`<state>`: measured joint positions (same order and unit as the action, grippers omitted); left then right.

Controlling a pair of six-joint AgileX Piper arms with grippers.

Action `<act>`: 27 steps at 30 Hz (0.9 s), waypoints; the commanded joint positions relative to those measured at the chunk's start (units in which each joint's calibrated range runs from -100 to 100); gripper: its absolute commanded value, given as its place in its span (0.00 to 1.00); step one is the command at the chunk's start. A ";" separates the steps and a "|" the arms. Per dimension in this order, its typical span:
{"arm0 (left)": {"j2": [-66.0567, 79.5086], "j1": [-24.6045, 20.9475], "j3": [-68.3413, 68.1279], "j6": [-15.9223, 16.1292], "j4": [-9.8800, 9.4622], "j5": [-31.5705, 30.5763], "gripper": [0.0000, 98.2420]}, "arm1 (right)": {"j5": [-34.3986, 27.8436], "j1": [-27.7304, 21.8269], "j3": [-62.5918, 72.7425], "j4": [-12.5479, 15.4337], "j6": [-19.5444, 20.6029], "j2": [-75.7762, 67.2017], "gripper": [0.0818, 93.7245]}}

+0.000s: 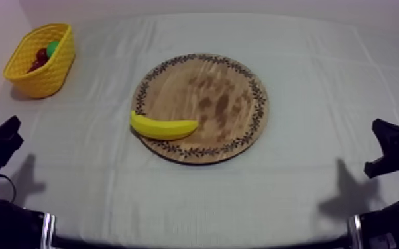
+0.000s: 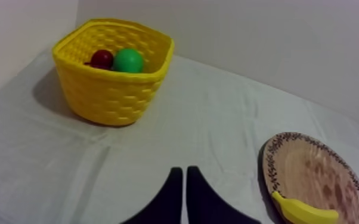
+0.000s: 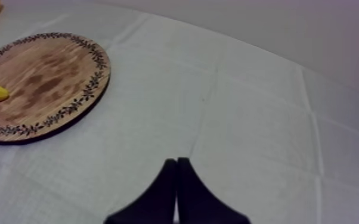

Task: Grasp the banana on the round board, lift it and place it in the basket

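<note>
On wooden board (image 1: 228, 86) rim: banana (image 1: 164, 127); yellow basket (image 1: 48, 74) well apart.

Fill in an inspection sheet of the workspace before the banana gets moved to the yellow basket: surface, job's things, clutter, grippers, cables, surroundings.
Surface: grey-white cloth over the table, with fold lines.
Job's things: yellow toy banana lies on the round wooden board with a patterned rim, at its edge toward my left arm; yellow woven basket stands apart from the board, at the far left.
Clutter: a small red fruit and a round green toy fruit lie in the basket.
Grippers: left gripper shut on nothing, in front of the basket; right gripper shut on nothing, beside the board.
Cables: a black one loops beside my left arm.
Surroundings: pale wall behind the table.
</note>
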<state>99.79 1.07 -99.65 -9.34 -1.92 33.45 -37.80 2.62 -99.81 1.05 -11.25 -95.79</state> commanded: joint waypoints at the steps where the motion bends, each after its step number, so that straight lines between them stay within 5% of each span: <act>1: 0.04 -0.02 -0.02 -0.06 0.00 0.02 0.00 | -0.02 -0.01 0.03 0.00 -0.01 0.03 0.00; 27: 0.04 -0.02 -0.13 0.27 -0.19 0.02 0.00 | -0.02 -0.01 0.03 0.00 -0.01 0.03 0.00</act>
<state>99.79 1.07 -99.71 -9.21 -2.13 33.45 -37.79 2.62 -99.81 1.05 -11.25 -95.79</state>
